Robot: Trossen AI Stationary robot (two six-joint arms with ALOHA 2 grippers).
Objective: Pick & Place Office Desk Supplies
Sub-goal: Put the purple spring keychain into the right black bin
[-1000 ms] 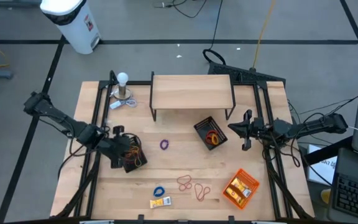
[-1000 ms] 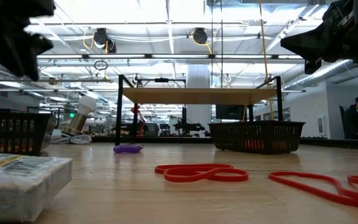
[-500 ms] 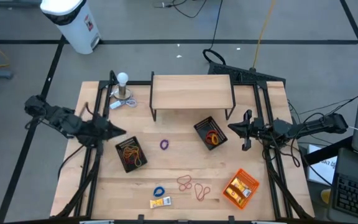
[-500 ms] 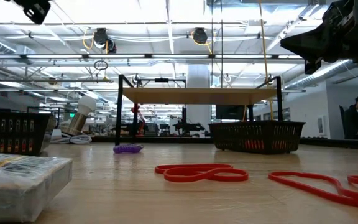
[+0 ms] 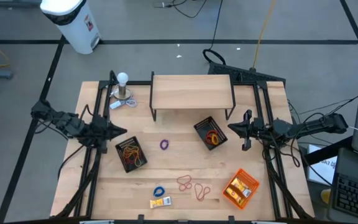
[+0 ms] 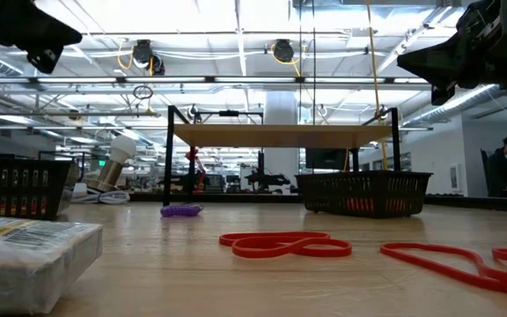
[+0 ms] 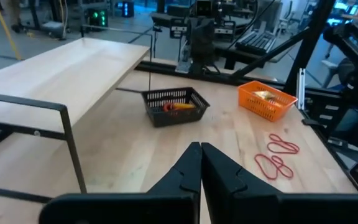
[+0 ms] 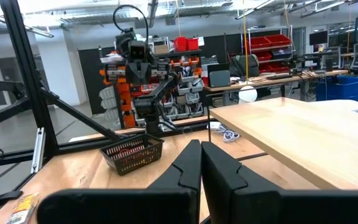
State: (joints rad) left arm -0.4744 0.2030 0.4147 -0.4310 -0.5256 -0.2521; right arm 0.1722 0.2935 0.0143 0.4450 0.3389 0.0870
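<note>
The table (image 5: 185, 168) is seen from directly overhead, level from its edge, and along each pincer; the raised wooden shelf (image 5: 192, 91) is shared.

Two black mesh trays (image 5: 131, 154) (image 5: 210, 132), one orange tray (image 5: 241, 188), one purple loop (image 5: 164, 144), one blue loop (image 5: 159, 191), two red loops (image 5: 185, 183) (image 5: 202, 191), one yellow packet (image 5: 161, 202).
</note>
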